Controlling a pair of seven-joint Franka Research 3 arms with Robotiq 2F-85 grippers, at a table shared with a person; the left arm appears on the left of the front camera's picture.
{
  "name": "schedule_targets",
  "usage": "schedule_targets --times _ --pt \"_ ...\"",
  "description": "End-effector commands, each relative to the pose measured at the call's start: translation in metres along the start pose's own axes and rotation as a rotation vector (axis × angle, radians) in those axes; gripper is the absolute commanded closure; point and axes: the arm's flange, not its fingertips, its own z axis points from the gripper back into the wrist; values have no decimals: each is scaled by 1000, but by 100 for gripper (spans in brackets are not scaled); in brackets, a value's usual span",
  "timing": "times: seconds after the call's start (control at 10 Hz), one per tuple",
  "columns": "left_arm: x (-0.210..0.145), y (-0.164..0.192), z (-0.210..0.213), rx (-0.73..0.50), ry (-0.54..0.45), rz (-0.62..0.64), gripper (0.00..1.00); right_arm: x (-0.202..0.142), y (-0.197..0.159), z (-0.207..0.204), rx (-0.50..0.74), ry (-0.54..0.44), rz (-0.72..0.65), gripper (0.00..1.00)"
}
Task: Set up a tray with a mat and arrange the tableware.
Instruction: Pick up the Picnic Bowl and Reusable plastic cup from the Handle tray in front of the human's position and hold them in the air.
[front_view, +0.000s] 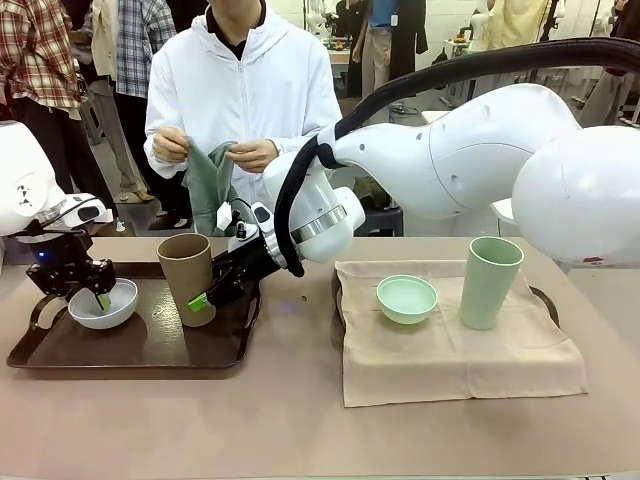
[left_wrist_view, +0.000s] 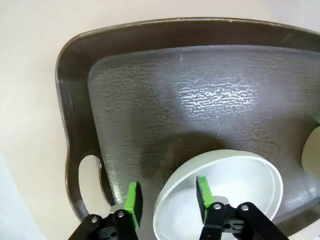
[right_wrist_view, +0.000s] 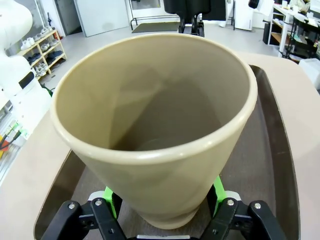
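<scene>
1. Front: my left pincer (front_view: 100, 297) straddles white bowl (front_view: 118, 310) rim on dark tray (front_view: 150, 350), counter (front_view: 300, 430) left side; right pincer (front_view: 203, 297) pinches tan cup (front_view: 185, 265) base beside it.
2. L wrist: pads (left_wrist_view: 132, 197) sit either side of rim; can't tell if clamped. Thin rim could slip out.
3. R wrist: grip's low, so tall cup may tip if I lift fast.

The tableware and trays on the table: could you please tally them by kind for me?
Bowls: 2, the small white bowl and the small mint-green bowl.
Cups: 2, the tall tan-brown cup and the tall mint-green cup.
Trays: 2, the brown tray and the second tray under the beige mat.
Total: 6.
</scene>
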Motion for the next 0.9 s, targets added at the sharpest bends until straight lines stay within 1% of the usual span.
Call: schedule_targets --times 0.0,0.1,0.2,0.3,0.4,0.6,0.7,0.8 --pt "2 4 1 -28 -8 -4 78 -2 -4 0 10 -12 26 78" --pt "2 3 0 -28 -6 -4 86 -2 -3 -1 11 -12 29 78" --pt "2 4 0 -28 -3 -5 100 -2 -3 -1 9 -10 30 100" --pt "1 4 0 -26 -3 -6 100 -3 -3 -1 8 -12 31 78" --pt "1 5 1 -22 -6 -7 100 -3 -3 -1 6 -14 29 100" --pt "0 5 2 -14 0 -1 100 -2 -3 -1 4 -15 27 100" --pt "-3 4 7 -23 3 -4 100 5 -1 2 -4 -11 12 79" --pt "-9 0 27 -28 11 -1 100 25 8 13 -7 -10 27 79"
